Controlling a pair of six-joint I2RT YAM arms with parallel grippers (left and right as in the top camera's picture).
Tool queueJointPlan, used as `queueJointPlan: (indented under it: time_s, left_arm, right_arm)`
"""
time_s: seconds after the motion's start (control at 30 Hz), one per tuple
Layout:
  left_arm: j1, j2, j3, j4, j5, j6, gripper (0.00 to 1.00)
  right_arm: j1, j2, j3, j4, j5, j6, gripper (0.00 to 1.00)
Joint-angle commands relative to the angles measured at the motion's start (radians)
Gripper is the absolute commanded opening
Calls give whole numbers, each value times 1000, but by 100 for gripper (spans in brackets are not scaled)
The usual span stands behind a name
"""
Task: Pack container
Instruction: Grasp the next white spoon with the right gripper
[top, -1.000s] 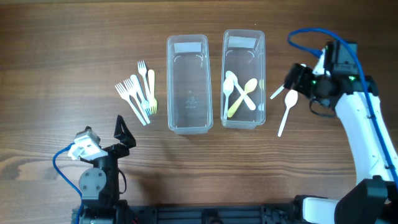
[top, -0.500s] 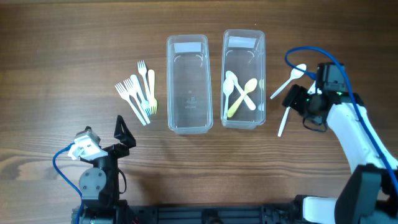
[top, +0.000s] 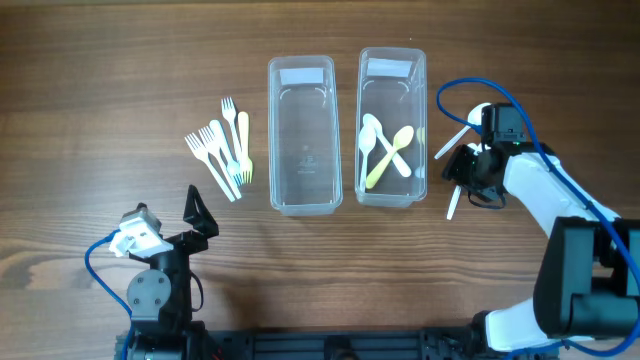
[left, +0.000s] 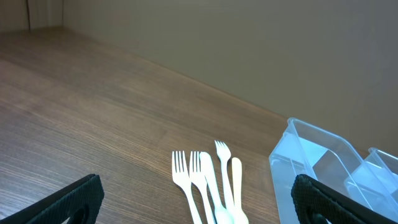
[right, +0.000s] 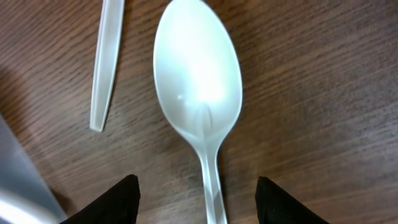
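Observation:
Two clear containers stand side by side; the left one (top: 301, 135) is empty and the right one (top: 392, 80) holds three spoons (top: 385, 150). A white spoon (right: 198, 74) lies on the table to their right, its handle running between my right gripper's (right: 198, 205) open fingers (right: 106, 202) without touching either. In the overhead view that gripper (top: 468, 165) covers the spoon's bowl, and only the handle end (top: 451, 207) shows. A second white spoon (top: 455, 140) lies beside it. My left gripper (left: 198, 183) stands open and empty, back from several forks (top: 225, 148).
The second spoon's handle (right: 107, 62) lies just left of the first spoon's bowl. The right container's wall (right: 15, 180) is close on the left of the right gripper. A blue cable (top: 500, 92) loops above the right arm.
The right gripper has moved left and down over the spoon on the table, and its jaws have narrowed round the handle. The left arm has not moved.

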Motion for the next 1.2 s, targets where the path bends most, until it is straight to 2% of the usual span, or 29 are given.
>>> queueJointPlan:
  time_s: [0.0, 0.23, 0.4, 0.53, 0.73, 0.83, 1.17]
  left_arm:
    - [10, -2, -8, 3, 5, 13, 100]
    - [10, -2, -8, 3, 5, 13, 100]
    - [10, -2, -8, 3, 5, 13, 100]
    - [10, -2, -8, 3, 5, 13, 100]
    - [10, -2, -8, 3, 5, 13, 100]
    - [10, -2, -8, 3, 5, 13, 100]
    - [10, -2, -8, 3, 5, 13, 100]
  right_arm:
    - [8, 30, -2, 33, 31, -3, 57]
    - [19, 60, -2, 93, 32, -32, 55]
    - [19, 96, -2, 107, 32, -59, 47]
    - [19, 109, -2, 104, 32, -63, 26]
    - [19, 109, -2, 88, 32, -85, 16]
    - [19, 109, 0, 73, 31, -84, 5]
    - [19, 92, 108, -68, -70, -84, 4]
